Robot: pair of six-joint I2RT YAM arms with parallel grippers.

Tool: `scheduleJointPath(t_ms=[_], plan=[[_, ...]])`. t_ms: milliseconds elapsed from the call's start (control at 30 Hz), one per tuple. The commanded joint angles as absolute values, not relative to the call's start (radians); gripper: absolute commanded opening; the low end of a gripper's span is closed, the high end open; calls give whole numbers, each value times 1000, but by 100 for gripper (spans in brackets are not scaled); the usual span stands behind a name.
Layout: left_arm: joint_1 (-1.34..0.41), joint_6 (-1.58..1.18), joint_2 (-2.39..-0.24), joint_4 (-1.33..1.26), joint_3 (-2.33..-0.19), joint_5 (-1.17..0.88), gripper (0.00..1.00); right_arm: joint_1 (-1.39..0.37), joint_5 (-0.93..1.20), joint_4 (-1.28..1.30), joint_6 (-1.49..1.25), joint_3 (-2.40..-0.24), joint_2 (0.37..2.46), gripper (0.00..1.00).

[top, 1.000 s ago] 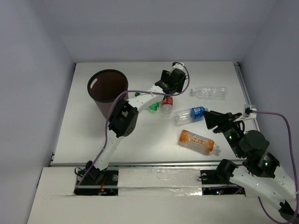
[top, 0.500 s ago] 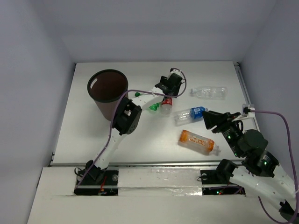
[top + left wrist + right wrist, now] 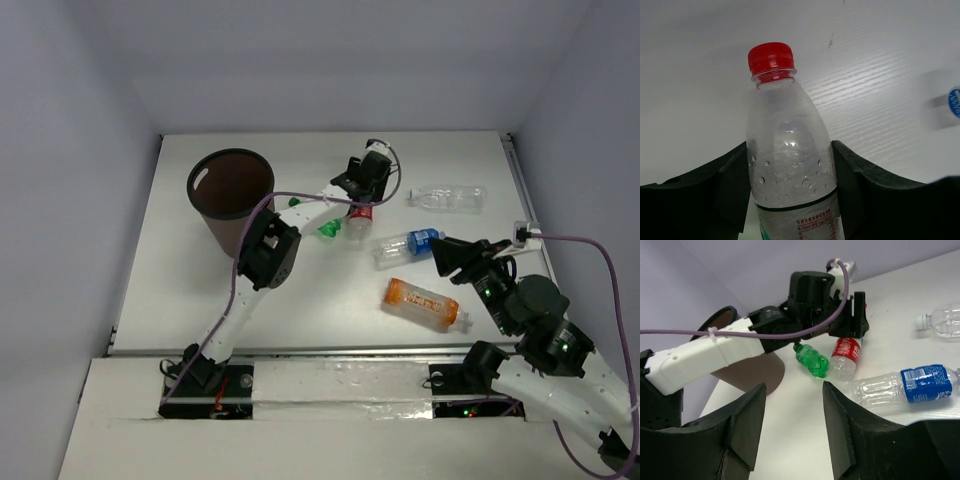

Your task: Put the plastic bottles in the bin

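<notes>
My left gripper (image 3: 362,186) is shut on the shoulder of a clear bottle with a red label and red cap (image 3: 790,165), which lies on the table (image 3: 357,222); both fingers press its sides. A green bottle (image 3: 326,229) lies just left of it. The clear bottle with the blue label (image 3: 405,245) lies in front of my open right gripper (image 3: 447,256), which holds nothing (image 3: 794,390). An orange bottle with a white cap (image 3: 424,303) lies nearer. An unlabelled clear bottle (image 3: 449,197) lies at the back right. The dark brown bin (image 3: 230,193) stands at the back left.
The left arm's white links (image 3: 300,213) reach from the near edge past the bin's right side. The green bottle's cap end lies beside that arm. A camera and cable mount (image 3: 528,235) sits on the right arm.
The left gripper has shifted slightly down over the red-label bottle. The right gripper has edged a little left toward the blue-label bottle. The bottles lie where they were.
</notes>
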State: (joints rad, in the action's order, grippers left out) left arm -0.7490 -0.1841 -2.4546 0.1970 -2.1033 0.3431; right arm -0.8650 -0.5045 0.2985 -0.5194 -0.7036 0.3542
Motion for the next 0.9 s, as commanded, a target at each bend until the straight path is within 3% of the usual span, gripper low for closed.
scheduleJointPath(t_ms=[0,267,533,867], plan=[[-746,-163,-2240,107,-2118,353,44,-865,-506,256,-502,-701,362,55],[-746,-86,-1906,-80,-1997,409,45,-865,-500,235,-499,-689,342,55],[-677,162,-1629,-360,-1772,679,47,-865,-486,236,-492,-687,342,55],[-502,274,-1336,-724,-1243,830,44,-865,-446,232,-502,-676,313,55]])
